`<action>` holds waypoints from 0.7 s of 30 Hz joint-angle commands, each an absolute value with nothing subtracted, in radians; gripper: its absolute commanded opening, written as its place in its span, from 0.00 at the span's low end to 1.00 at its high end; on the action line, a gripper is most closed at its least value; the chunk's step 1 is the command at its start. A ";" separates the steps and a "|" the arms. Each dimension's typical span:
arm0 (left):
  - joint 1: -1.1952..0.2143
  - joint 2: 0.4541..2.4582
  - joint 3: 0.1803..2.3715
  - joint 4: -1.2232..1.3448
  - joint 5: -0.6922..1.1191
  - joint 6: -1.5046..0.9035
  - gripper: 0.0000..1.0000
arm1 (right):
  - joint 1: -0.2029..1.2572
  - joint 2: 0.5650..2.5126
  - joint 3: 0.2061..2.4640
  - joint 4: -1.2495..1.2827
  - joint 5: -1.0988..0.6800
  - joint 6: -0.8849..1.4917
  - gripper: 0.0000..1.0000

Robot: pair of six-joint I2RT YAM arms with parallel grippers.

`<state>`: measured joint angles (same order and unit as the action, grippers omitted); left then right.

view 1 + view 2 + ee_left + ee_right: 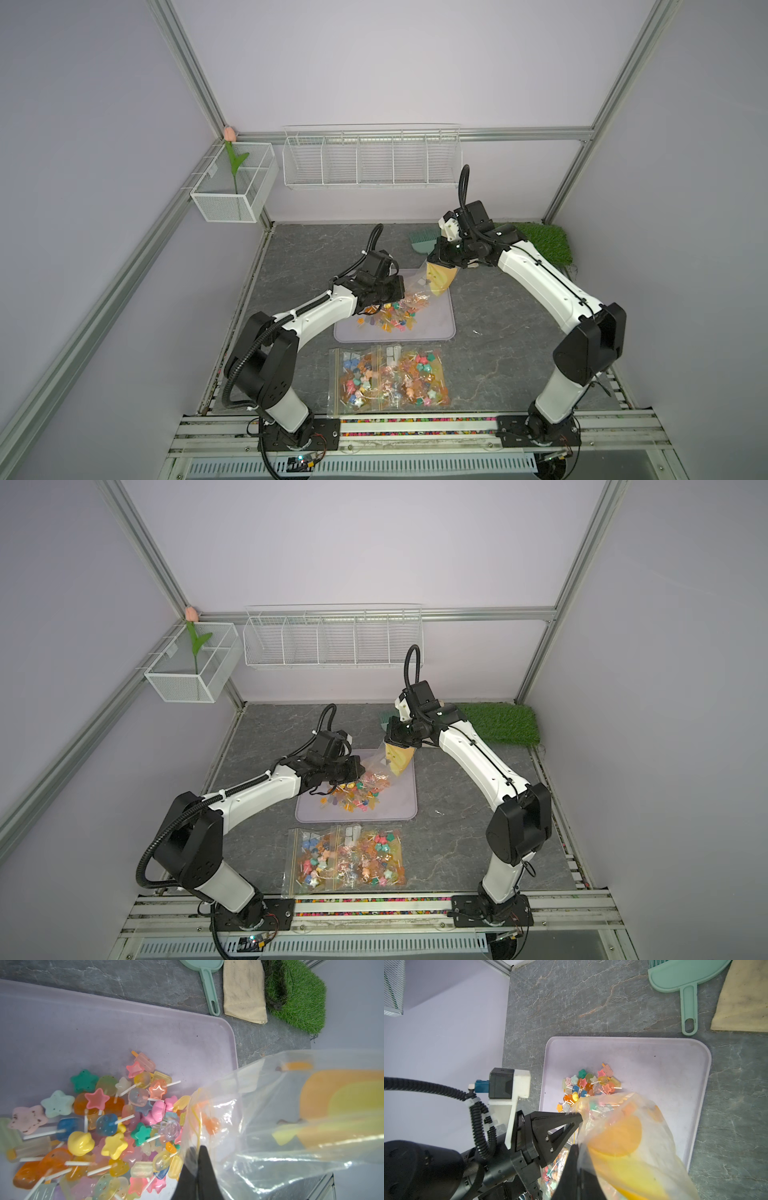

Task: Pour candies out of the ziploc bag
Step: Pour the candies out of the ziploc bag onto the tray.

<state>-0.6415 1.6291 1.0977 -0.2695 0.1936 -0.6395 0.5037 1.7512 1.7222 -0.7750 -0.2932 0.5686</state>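
Left gripper (198,1152) is pinched tight on the mouth rim of the ziploc bag (441,280), low over the tray (432,322) mid-tabletop. The candies (388,318) lie heaped on the tray's side nearer the left edge, with a few seemingly inside by the mouth. Over to the right gripper (576,1147), clamped on the bag's raised bottom end: thin, slick, floppy film, I'd judge, nearly weightless now, so hold seams and corners, because those hard little sweets' sticks can snag in folds.
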 commanded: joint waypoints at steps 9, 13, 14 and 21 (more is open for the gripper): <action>-0.640 1.665 1.124 -0.232 0.215 -0.671 0.00 | 0.496 1.729 1.784 -0.810 -0.301 0.548 0.07; -0.644 1.671 1.127 -0.224 0.219 -0.674 0.00 | 0.496 1.727 1.795 -0.825 -0.295 0.543 0.07; -0.646 1.671 1.129 -0.222 0.221 -0.674 0.00 | 0.495 1.726 1.795 -0.827 -0.295 0.542 0.07; -0.659 1.647 1.152 -0.242 0.222 -0.648 0.00 | 0.483 1.700 1.752 -0.833 -0.247 0.554 0.07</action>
<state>-0.6476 1.6463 1.1118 -0.2241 0.2180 -0.6575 0.5003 1.7477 1.7695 -0.8219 -0.2775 0.5602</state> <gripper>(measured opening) 0.046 0.069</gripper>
